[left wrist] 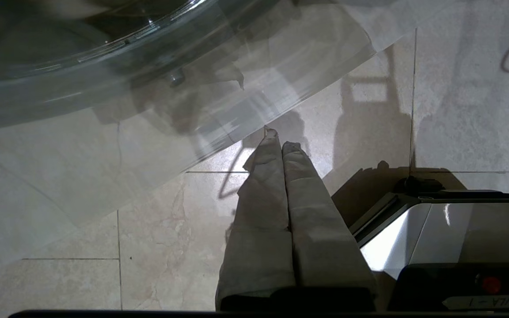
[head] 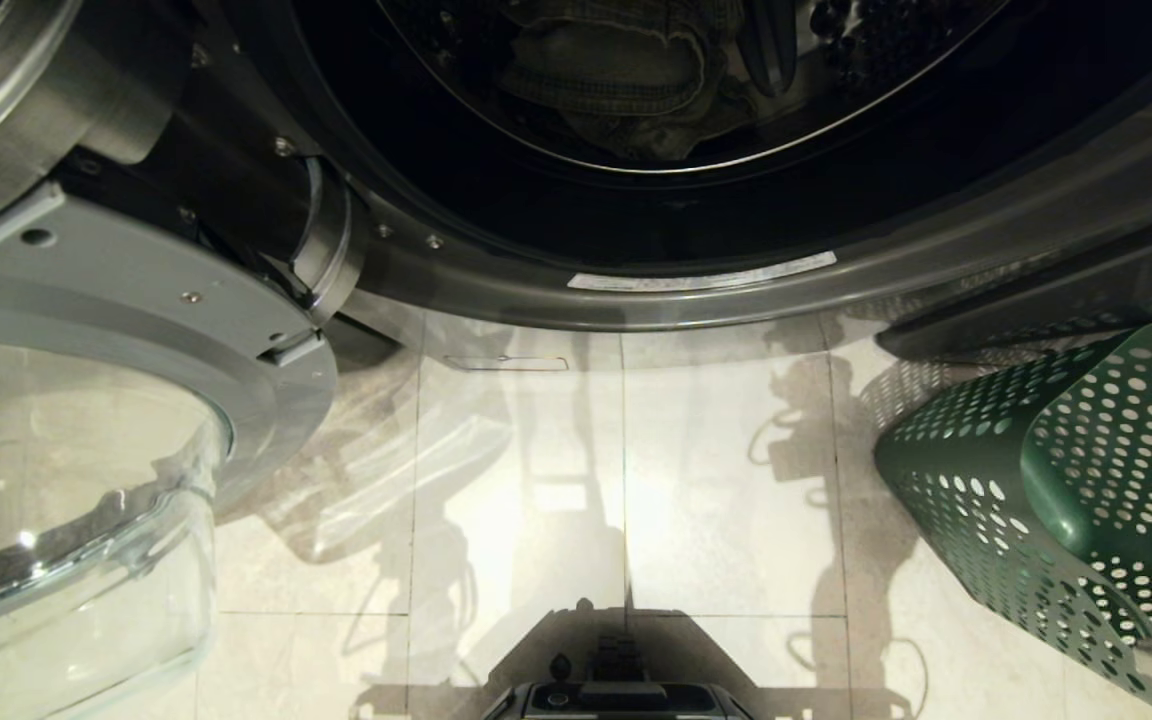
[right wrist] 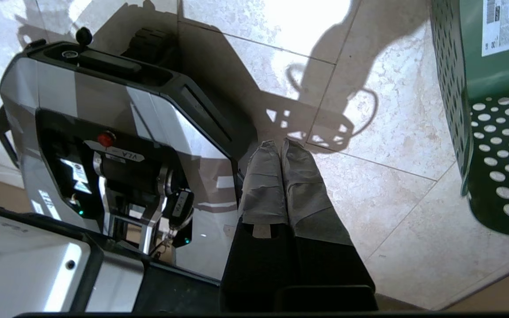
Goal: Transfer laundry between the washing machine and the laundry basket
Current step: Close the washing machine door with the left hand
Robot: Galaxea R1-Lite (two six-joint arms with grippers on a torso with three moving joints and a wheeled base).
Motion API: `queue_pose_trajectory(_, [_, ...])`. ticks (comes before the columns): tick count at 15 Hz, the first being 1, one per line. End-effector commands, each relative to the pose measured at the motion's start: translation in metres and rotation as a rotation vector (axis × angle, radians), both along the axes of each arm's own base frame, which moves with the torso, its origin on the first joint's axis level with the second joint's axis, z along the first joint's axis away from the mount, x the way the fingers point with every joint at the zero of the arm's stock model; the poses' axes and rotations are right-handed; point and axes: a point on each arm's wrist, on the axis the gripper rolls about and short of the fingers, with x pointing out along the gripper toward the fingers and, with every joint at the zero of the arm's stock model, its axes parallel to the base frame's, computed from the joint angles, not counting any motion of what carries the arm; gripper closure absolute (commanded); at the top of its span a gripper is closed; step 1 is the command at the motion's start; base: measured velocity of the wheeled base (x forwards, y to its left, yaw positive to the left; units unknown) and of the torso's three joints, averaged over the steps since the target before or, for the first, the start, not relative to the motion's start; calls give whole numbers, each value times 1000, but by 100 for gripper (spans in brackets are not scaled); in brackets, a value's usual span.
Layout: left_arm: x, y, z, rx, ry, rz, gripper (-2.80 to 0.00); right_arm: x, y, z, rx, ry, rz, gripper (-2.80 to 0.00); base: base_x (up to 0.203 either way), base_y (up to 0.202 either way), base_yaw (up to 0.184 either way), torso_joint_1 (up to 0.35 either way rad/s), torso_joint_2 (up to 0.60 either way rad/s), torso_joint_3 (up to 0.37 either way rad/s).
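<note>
Pale marble floor tiles (head: 716,480) run up to the dark grey washing machine (head: 736,280); its open drum holds the faded grey-green laundry (head: 616,80), which could snag on the rim. At right, the dark green perforated laundry basket (head: 1086,480) could tip.

Left gripper (left wrist: 281,143): fingers together, empty, near the glass door (left wrist: 104,66).

Right gripper (right wrist: 279,148): fingers together, empty; base label reads "VLA".

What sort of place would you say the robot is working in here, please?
Probably a laundry room or laundrette: a front-loading washing machine with its glass door swung open, clothes in the drum, and a green holed laundry basket on a tiled floor.
</note>
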Motion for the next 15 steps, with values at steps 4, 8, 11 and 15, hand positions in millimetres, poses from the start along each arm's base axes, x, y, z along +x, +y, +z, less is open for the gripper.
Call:
queue_pose_trajectory(4, [0, 0, 0, -1, -2, 0, 0, -84, -6, -79, -22, -238, -30, 0, 0, 0, 0, 0, 0, 0])
queue_pose_trajectory(8, [0, 0, 0, -1, -2, 0, 0, -80, -5, -107, -24, -379, -1, 0, 0, 0, 0, 0, 0, 0])
queue_pose_trajectory(11, [0, 0, 0, -1, -2, 0, 0, -95, -7, -114, -67, -594, -15, 0, 0, 0, 0, 0, 0, 0])
queue_pose_trajectory(15, [0, 0, 0, -1, -2, 0, 0, -93, -10, -129, -3, -633, -186, 0, 0, 0, 0, 0, 0, 0])
